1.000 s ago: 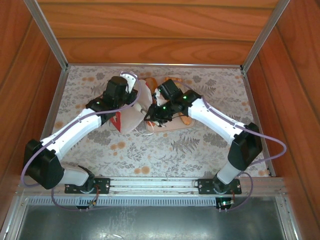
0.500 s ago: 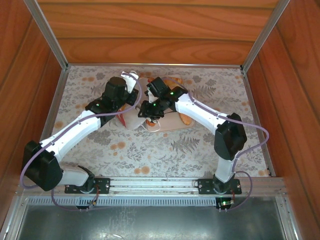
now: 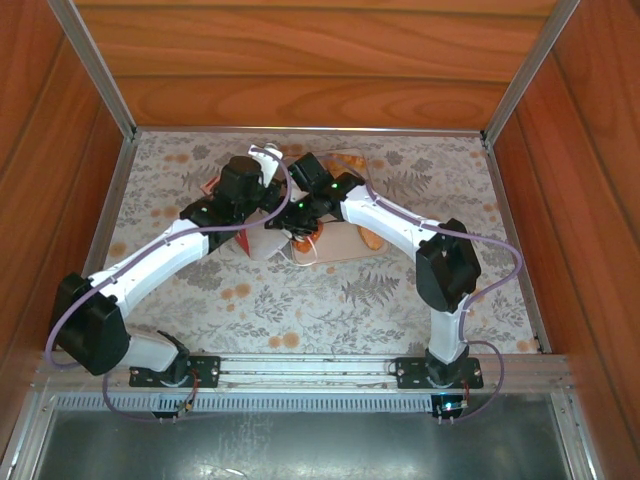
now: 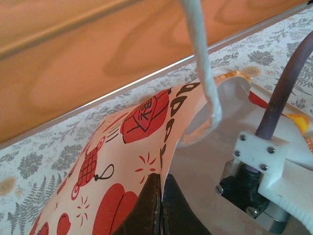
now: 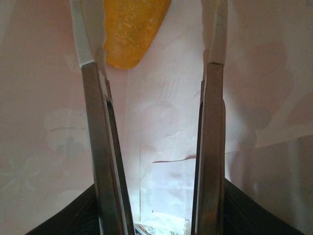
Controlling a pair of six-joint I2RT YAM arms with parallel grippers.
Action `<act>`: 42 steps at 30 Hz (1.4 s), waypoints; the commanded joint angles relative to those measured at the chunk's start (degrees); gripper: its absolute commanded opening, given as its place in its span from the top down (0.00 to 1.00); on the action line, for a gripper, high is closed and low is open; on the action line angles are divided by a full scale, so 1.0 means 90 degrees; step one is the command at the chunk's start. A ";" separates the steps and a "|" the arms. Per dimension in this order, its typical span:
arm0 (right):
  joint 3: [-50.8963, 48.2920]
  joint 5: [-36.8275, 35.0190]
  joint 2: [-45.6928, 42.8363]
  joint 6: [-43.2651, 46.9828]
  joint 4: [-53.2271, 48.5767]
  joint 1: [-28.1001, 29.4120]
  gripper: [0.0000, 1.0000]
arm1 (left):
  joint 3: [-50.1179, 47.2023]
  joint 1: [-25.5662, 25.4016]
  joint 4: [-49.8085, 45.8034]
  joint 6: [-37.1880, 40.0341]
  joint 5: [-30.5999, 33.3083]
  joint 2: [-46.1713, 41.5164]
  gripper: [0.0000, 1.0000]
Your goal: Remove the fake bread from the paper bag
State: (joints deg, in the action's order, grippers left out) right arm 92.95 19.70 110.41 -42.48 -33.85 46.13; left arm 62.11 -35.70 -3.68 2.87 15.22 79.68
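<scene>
The fake bread (image 5: 131, 29) looks like a light, stiff toy with a slightly grainy golden crust. It should not crush, though a rounded end could slip out of a pinch, so taking it across its narrow middle seems safest. One piece lies inside the paper bag (image 4: 127, 147), toward its far end. The right gripper (image 5: 151, 49) stands parted within the bag with nothing between its fingers. The bread sits just past the finger on the left of the wrist view, apparently untouched, though the tips run out of frame. The left gripper (image 4: 159, 208) is clenched on the bag's thin, floppy rim, holding the mouth up.
</scene>
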 commanded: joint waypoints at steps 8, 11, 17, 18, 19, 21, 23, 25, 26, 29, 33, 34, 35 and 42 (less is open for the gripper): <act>-0.0240 0.0522 -0.0271 -0.0066 0.0341 0.0040 0.48 | 0.0375 -0.0046 0.0097 -0.0271 0.0534 0.0251 1.00; -0.0160 0.0645 -0.0203 -0.0058 0.0355 0.0077 0.48 | 0.0384 -0.0045 0.0089 -0.0246 0.0527 0.0258 1.00; 0.0055 0.0488 -0.0226 0.0058 0.0160 0.0128 0.48 | 0.0381 -0.0047 0.0030 -0.0262 0.0525 0.0314 1.00; 0.0085 0.0464 -0.0244 0.0072 0.0139 0.0124 0.49 | 0.0388 -0.0056 0.0030 -0.0270 0.0517 0.0324 1.00; 0.0107 0.0439 -0.0251 0.0089 0.0123 0.0131 0.49 | 0.0390 -0.0053 0.0034 -0.0271 0.0499 0.0319 1.00; 0.0158 0.0416 -0.0245 0.0087 0.0154 0.0138 0.49 | 0.0412 -0.0054 0.0033 -0.0271 0.0485 0.0337 1.00; 0.0201 0.0409 -0.0186 0.0075 0.0167 0.0146 0.48 | 0.0431 -0.0072 0.0030 -0.0281 0.0445 0.0336 1.00; 0.0229 0.0403 -0.0097 0.0048 0.0195 0.0157 0.48 | 0.0452 -0.0084 0.0042 -0.0290 0.0410 0.0313 1.00; 0.0220 0.0391 -0.0052 0.0023 0.0231 0.0163 0.48 | 0.0461 -0.0087 0.0038 -0.0290 0.0389 0.0301 1.00; 0.0237 0.0398 0.0077 0.0002 0.0284 0.0199 0.48 | 0.0487 -0.0112 0.0039 -0.0283 0.0385 0.0234 1.00; 0.0239 0.0326 0.0089 0.0068 0.0238 0.0283 0.49 | 0.0519 -0.0125 0.0038 -0.0262 0.0396 0.0140 1.00; 0.0213 0.0294 0.0078 0.0071 0.0235 0.0303 0.49 | 0.0532 -0.0142 0.0032 -0.0266 0.0406 0.0130 1.00; 0.0165 0.0277 0.0066 0.0071 0.0252 0.0313 0.49 | 0.0538 -0.0136 0.0041 -0.0273 0.0422 0.0112 1.00; -0.0081 0.0325 0.0019 0.0102 0.0317 0.0381 0.49 | 0.0583 -0.0154 0.0038 -0.0316 0.0447 0.0044 1.00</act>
State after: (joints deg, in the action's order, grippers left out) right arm 93.17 21.76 110.96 -42.48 -32.25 48.58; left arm 65.30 -36.34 -4.36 1.02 19.66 81.76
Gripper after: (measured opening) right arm 0.511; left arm 0.047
